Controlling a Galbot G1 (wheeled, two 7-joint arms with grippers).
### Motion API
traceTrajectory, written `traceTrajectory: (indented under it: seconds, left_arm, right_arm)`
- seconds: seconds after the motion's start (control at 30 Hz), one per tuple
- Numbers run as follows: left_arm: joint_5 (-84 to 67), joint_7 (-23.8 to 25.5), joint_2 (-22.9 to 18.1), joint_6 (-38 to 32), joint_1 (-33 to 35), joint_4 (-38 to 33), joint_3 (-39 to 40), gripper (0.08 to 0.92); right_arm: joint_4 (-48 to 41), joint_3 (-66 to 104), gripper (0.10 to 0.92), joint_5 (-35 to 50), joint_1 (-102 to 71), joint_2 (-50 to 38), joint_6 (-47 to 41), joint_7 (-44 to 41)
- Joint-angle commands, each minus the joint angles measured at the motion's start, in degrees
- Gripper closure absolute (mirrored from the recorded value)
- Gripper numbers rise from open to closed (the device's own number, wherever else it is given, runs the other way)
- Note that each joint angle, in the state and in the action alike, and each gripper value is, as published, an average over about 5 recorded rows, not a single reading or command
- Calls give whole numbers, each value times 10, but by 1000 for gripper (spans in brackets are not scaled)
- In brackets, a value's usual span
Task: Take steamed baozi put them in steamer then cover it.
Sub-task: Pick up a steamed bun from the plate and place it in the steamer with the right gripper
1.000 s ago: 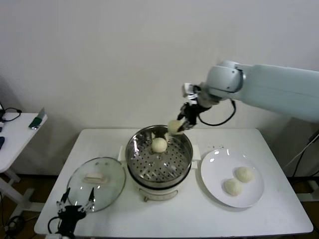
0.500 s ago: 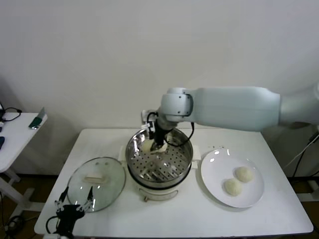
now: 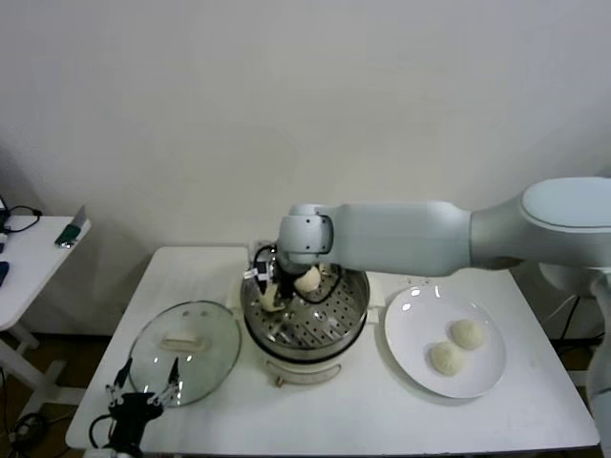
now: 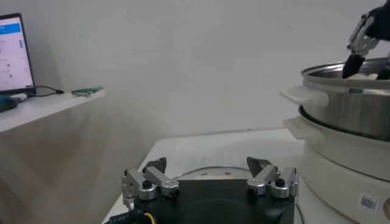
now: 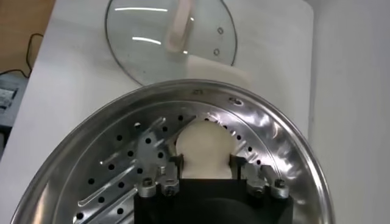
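Right arm now reaches deep into the steamer; a second ago it hung above the rim.

The right gripper sits low at the steamer's left wall, fingers parted either side of a baozi on the tray, no longer clamped. Another baozi lies just beside it, unmoved; two more baozi stay on the plate right of the steamer. The lid lies left of it. The left gripper, spread wide, waits by the lid.
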Motion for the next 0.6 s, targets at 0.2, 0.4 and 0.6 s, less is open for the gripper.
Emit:
traceTrajectory:
  seconds: [0.2, 0.4, 0.6]
  left_arm:
    - [1, 0, 0, 1, 1, -3, 1, 177]
    - [2, 1, -1, 2, 2, -6, 2, 177]
    - [1, 1, 3, 3, 1, -4, 3, 177]
  right_arm:
    - [24, -5, 237, -4, 63, -39, 30, -50]
    - [69, -55, 204, -3, 189, -161, 112, -156]
    - [106, -152, 202, -51, 279, -297, 206, -254]
